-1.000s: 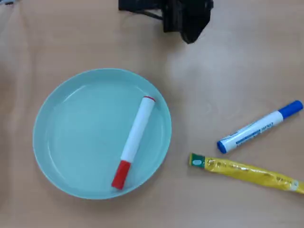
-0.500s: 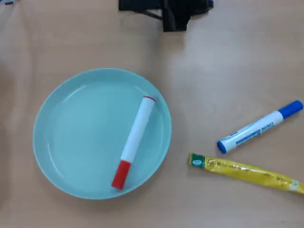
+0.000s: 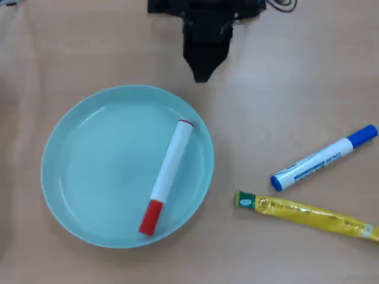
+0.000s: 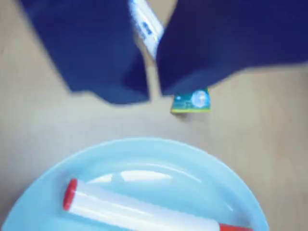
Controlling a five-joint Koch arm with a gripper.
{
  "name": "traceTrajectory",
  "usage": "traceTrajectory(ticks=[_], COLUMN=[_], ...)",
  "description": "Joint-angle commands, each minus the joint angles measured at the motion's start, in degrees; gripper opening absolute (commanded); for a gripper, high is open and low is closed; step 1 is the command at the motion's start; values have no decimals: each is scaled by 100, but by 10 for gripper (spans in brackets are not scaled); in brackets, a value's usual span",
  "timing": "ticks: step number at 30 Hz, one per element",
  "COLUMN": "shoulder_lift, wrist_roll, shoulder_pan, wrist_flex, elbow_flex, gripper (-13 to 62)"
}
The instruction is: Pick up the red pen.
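The red pen (image 3: 167,176), a white barrel with a red cap at its lower end, lies slanted inside a light blue plate (image 3: 59,142). In the wrist view the red pen (image 4: 139,209) lies across the plate (image 4: 159,144) at the bottom. My gripper (image 3: 201,76) reaches in from the top edge of the overhead view and hangs above the bare table just beyond the plate's far rim, well apart from the pen. Seen from the wrist, the gripper (image 4: 153,94) has its two dark jaws almost together, with only a thin slit between them and nothing held.
A white marker with a blue cap (image 3: 323,158) and a yellow packet with a green end (image 3: 308,214) lie on the wooden table to the right of the plate. From the wrist, the marker (image 4: 147,29) shows through the slit and the packet's green end (image 4: 191,101) just past the jaws.
The arm first pulled back toward the top edge, then swung down and left toward the plate. The pen, plate and other things have not moved.
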Motion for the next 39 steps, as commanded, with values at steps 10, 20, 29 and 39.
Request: traceTrajectory(ticks=[10, 20, 29, 39], shoulder_lift=[-1063, -1644, -2294, -2593], wrist_roll=[-272, 4113, 7022, 8042], shoulder_pan=[158, 220, 272, 79], wrist_flex=[-9, -272, -413, -1371], elbow_flex=[-896, -976, -984, -1063], gripper=[-53, 40, 116, 134])
